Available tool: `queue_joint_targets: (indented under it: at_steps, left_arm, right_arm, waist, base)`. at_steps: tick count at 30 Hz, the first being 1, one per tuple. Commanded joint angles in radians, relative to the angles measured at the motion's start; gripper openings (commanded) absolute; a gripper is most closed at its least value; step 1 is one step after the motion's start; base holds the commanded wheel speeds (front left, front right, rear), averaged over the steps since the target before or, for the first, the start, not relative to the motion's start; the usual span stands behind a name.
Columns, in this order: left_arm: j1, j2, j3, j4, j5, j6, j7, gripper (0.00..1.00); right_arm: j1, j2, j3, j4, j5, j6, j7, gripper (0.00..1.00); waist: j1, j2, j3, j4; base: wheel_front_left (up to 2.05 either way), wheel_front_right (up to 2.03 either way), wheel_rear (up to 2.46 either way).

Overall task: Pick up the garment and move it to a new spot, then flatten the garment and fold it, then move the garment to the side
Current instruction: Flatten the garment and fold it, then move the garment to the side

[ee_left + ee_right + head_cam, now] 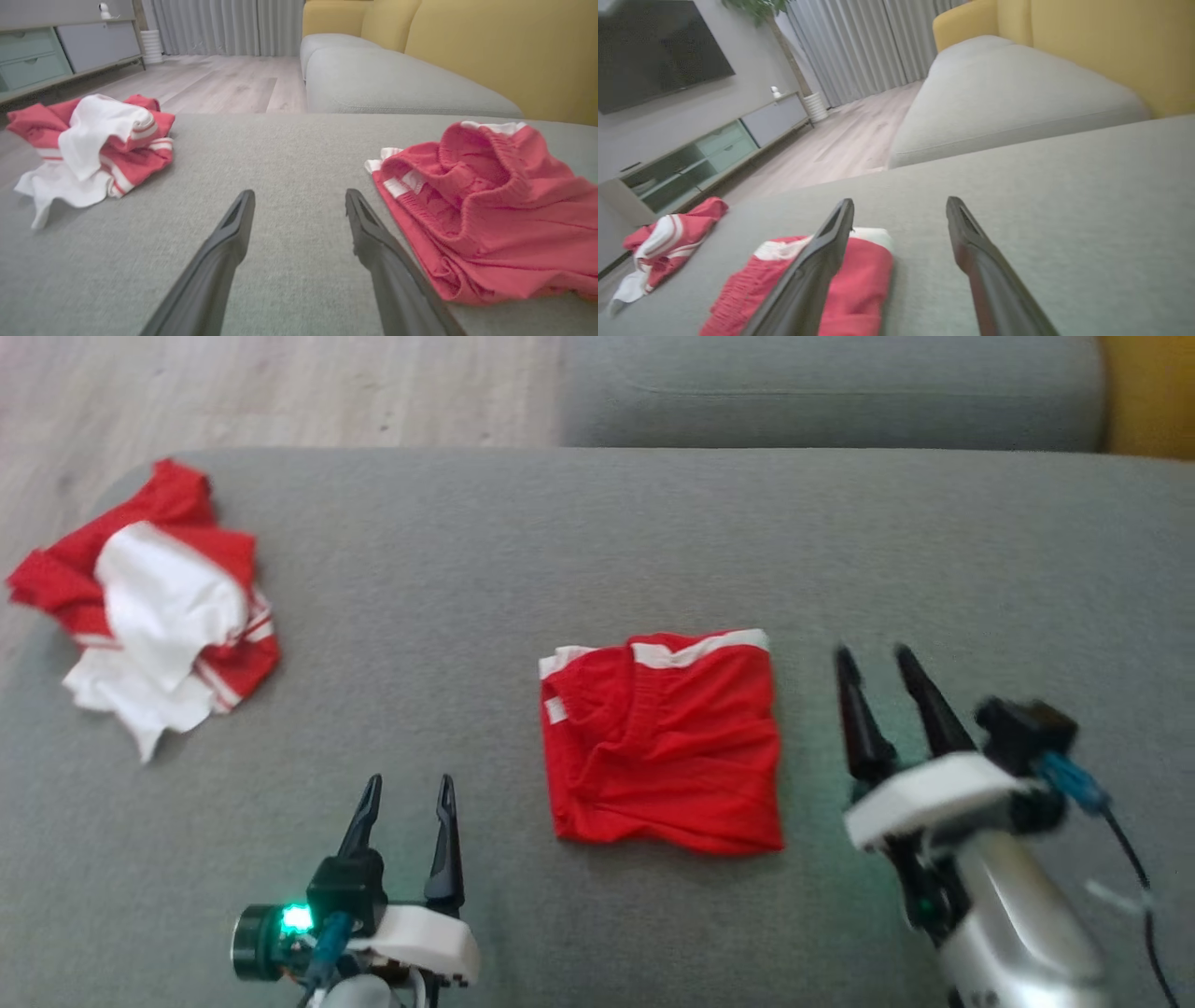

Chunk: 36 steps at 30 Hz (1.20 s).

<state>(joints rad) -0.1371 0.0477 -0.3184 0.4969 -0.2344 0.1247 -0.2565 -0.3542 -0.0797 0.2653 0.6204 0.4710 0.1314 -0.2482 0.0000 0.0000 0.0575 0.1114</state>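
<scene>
The garment (663,747) is red with white trim and lies folded into a rough square on the grey cushion (560,551); it also appears at the right of the left wrist view (486,210) and at the lower left of the right wrist view (859,284). To its right my right gripper (875,658) hangs open and empty, slightly above the cushion. My left gripper (409,784) rests open near the cushion's front, left of the garment, holding nothing.
A crumpled red and white heap of clothes (159,607) lies at the cushion's far left edge. A second grey cushion (831,392) sits behind, with a yellow backrest (504,51) beyond. Wooden floor (233,392), a TV cabinet (51,56) and curtains lie further off.
</scene>
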Motion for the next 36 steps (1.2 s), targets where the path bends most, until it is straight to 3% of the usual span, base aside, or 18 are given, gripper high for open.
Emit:
queue_joint_targets:
  at_steps: [1,9,22,30,36]
  left_arm:
    - [-0.007,0.003,0.044,-0.042,0.025,0.012,-0.005,1.0]
    - [0.062,0.003,0.076,-0.068,0.097,0.016,-0.005,1.0]
    - [0.134,0.003,0.076,-0.077,0.104,0.008,-0.005,1.0]
    - [0.109,0.003,0.028,-0.065,0.09,-0.007,-0.005,1.0]
    - [0.083,0.003,-0.008,-0.043,0.09,-0.017,-0.005,1.0]
  right_arm:
    - [0.034,0.012,-0.028,-0.045,-0.052,-0.001,-0.013,1.0]
    - [0.161,0.028,-0.165,-0.107,-0.209,-0.001,-0.013,1.0]
    - [0.247,0.029,-0.143,-0.121,-0.17,-0.001,-0.013,1.0]
    - [0.155,0.029,-0.046,-0.053,-0.093,-0.001,-0.013,1.0]
    - [0.007,0.029,0.002,0.11,-0.03,-0.001,-0.014,1.0]
  waist:
    - [0.0,0.0,-0.01,-0.033]
    - [0.0,0.0,-0.046,-0.072]
    - [0.0,0.0,-0.067,-0.074]
    - [0.0,0.0,-0.027,-0.011]
    - [0.0,0.0,0.027,0.096]
  base:
    - [0.0,0.0,0.0]
    - [0.0,0.0,0.0]
    - [0.0,0.0,0.0]
    - [0.0,0.0,0.0]
    - [0.0,0.0,0.0]
